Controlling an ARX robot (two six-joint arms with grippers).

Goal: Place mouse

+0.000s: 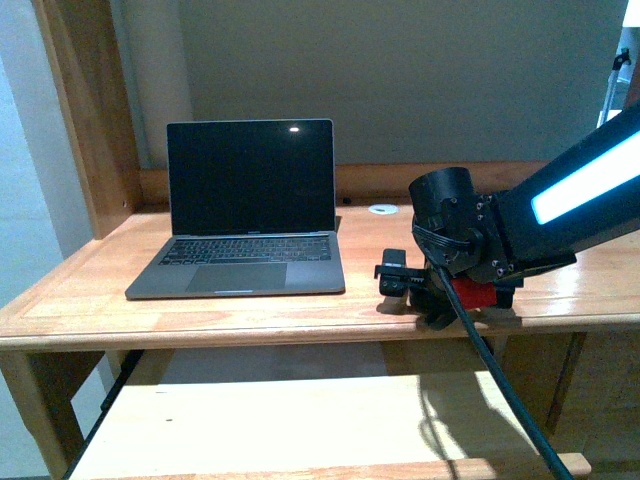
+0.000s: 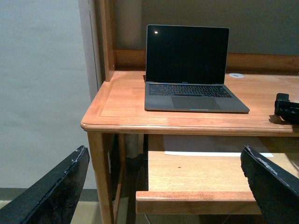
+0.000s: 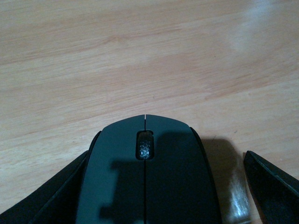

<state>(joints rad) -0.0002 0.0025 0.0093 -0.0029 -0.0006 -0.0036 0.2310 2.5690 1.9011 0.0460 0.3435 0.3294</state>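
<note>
No text, brand or number can be read. The laptop [image 1: 243, 222] carries a small mark below its screen, too small to make out, and its keys are blurred. The mouse [image 3: 147, 177] shows no label.

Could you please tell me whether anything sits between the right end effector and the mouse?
Nothing visible does: the mouse already lies between the right end effector's fingers on the bare wooden desk.
</note>
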